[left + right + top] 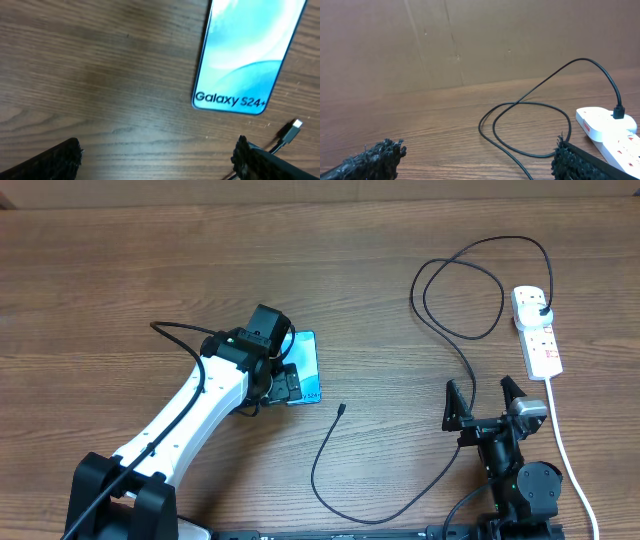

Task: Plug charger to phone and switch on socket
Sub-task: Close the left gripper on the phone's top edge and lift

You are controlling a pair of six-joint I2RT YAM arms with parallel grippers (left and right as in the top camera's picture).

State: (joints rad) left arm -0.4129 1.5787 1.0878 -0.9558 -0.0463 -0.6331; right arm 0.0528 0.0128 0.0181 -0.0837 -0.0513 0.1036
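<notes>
Probably at step one: lining up on the phone (305, 365), left of bench centre, with the left hand (157, 160) spread wide, empty. Next calls for pinching the charger (342, 409) tip just rightward, amid open room. Right hand (483, 402) agape, empty, at near edge. Socket (537, 330) hugging right edge, unswitched.
</notes>
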